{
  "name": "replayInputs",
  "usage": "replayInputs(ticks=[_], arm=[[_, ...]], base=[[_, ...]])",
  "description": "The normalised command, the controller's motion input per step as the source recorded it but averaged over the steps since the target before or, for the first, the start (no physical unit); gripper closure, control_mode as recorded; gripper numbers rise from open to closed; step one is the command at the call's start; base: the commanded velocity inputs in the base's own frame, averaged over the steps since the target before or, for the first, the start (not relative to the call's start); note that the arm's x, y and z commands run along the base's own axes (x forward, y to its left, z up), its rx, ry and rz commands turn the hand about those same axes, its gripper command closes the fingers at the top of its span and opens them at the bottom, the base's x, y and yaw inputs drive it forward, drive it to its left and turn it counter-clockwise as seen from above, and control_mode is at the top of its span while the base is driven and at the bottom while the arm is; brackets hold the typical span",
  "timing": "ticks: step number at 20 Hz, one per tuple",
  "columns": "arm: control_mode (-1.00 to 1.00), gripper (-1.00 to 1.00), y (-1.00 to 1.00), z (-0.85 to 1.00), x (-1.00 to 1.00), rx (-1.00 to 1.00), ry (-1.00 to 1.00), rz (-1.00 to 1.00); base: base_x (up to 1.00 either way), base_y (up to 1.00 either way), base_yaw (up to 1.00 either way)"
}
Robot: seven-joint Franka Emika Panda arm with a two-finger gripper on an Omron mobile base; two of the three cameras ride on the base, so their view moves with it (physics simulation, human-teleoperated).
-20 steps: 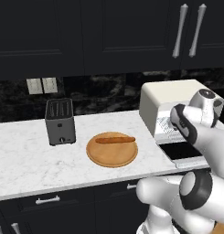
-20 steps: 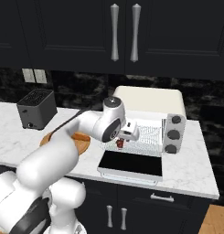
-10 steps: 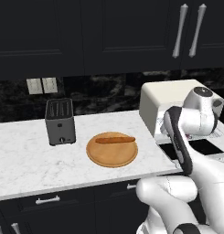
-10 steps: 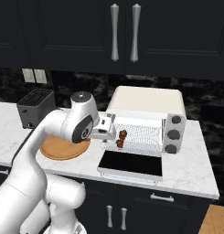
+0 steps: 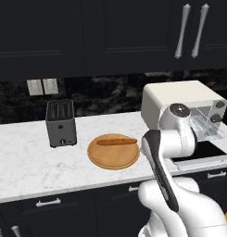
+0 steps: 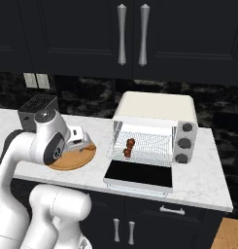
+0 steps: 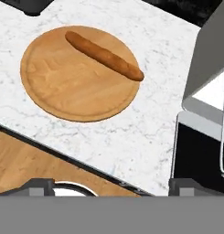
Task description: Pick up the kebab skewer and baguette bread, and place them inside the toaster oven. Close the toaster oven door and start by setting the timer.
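Note:
The kebab skewer [image 6: 128,147], with dark red-brown chunks, lies on the wire rack inside the cream-white toaster oven [image 6: 157,109]. The toaster oven door [image 6: 140,174] is folded down flat in front of it. The baguette bread [image 7: 104,55] lies across the far part of the round wooden board [image 7: 63,87]; the left base view shows the baguette [image 5: 116,141] too. My gripper [image 6: 85,144] hovers over the board's right edge, left of the oven. In the hand view its fingertips [image 7: 38,185] stand far apart, open and empty, well short of the bread.
A small black slot toaster [image 5: 61,122] stands left of the board on the white marble counter [image 5: 22,162]. The oven's knobs [image 6: 183,136] sit on its right side. My arm's white links [image 5: 173,139] hide the left part of the oven's front in the left base view.
The gripper has let go of the skewer on the oven rack and swung left out of the oven mouth, ending over the wooden board.

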Motion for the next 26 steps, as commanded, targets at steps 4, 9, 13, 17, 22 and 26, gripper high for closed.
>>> replayInputs(ticks=[4,9,13,17,22,26], arm=[[-1.00,-1.00,0.45,-0.04,0.89,-0.08,0.04,0.35],[-1.00,-1.00,0.38,0.00,0.81,-0.10,0.08,0.25],[-1.00,-1.00,0.00,0.00,0.67,-0.08,0.11,0.21],[-1.00,-1.00,-0.01,-0.05,0.47,-0.11,0.10,0.16],[-1.00,-1.00,0.00,-0.28,0.19,-0.13,0.07,0.09],[-1.00,-1.00,-0.06,-0.37,0.02,-0.11,0.00,0.05]], base=[[0.00,0.00,0.00],[0.00,0.00,0.00],[0.00,0.00,0.00],[0.00,0.00,0.00],[0.00,0.00,0.00],[0.00,0.00,0.00]])
